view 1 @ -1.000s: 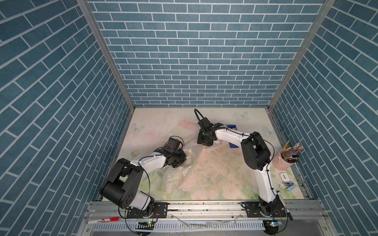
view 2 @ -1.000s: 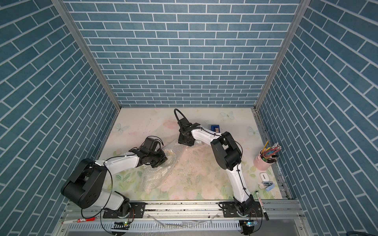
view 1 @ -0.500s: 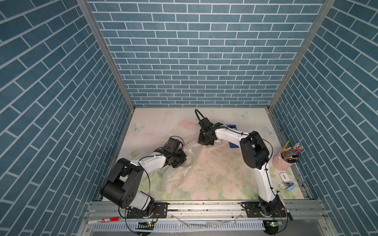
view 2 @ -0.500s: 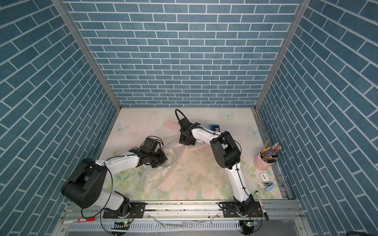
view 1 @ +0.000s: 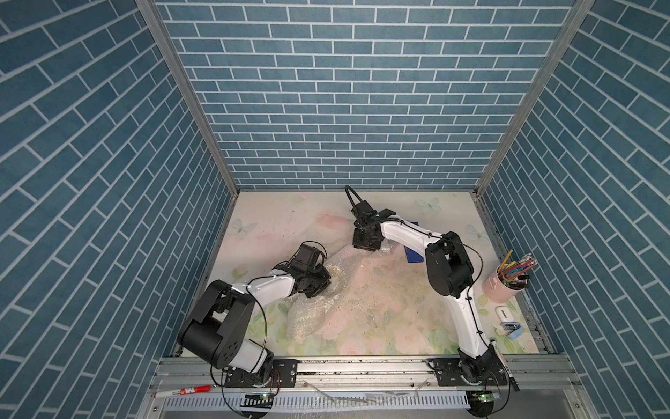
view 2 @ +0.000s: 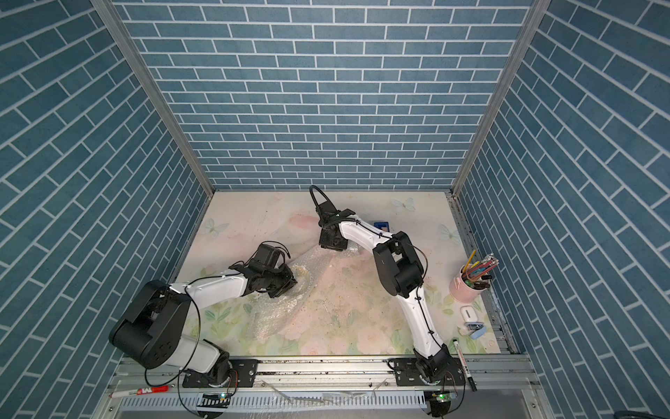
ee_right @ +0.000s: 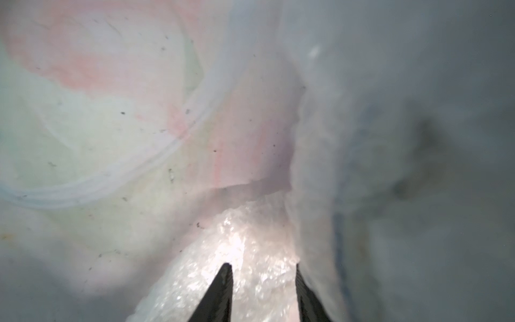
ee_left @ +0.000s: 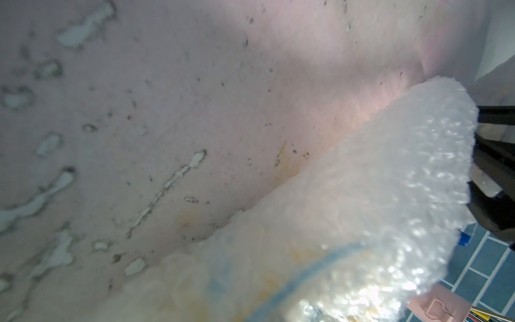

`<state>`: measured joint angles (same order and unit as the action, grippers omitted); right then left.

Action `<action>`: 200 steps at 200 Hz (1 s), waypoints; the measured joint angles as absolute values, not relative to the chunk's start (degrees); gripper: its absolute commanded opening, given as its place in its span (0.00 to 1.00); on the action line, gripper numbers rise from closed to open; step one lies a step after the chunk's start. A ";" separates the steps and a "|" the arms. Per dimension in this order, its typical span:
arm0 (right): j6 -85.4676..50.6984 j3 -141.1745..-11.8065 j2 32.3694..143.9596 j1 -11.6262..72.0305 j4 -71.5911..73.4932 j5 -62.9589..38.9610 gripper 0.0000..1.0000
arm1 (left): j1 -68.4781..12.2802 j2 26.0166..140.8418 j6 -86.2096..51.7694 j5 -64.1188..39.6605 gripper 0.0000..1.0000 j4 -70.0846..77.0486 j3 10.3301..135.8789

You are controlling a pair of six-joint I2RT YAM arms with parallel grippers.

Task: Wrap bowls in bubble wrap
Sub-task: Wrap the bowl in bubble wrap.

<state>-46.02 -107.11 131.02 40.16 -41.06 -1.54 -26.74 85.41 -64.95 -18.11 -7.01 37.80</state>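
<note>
The surface (view 1: 290, 217) has a pale print of flowers and butterflies, with many small dark marks. In its middle, a little to the left, lies a crumpled sheet of bubble wrap (view 1: 311, 315). A flat blue object (view 1: 413, 255) lies at the far right, partly hidden. At the right edge stands a pink cup (view 1: 498, 292) with pencils (view 1: 516, 266). Nearer lie a small white case (view 1: 504, 312) and a small light-blue object (view 1: 513, 329).
</note>
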 measured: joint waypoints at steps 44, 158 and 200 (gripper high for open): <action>-45.36 -108.84 133.10 40.05 -42.83 -0.60 0.12 | -26.74 86.02 -64.93 -18.33 0.12 -7.20 38.35; -43.44 -81.06 104.79 45.43 -14.68 -14.92 0.00 | -26.59 86.87 -64.97 -19.31 0.12 -6.35 38.65; -45.56 -73.95 102.00 53.56 -5.04 -19.40 0.00 | -26.41 87.02 -65.45 -19.57 0.12 -5.41 38.52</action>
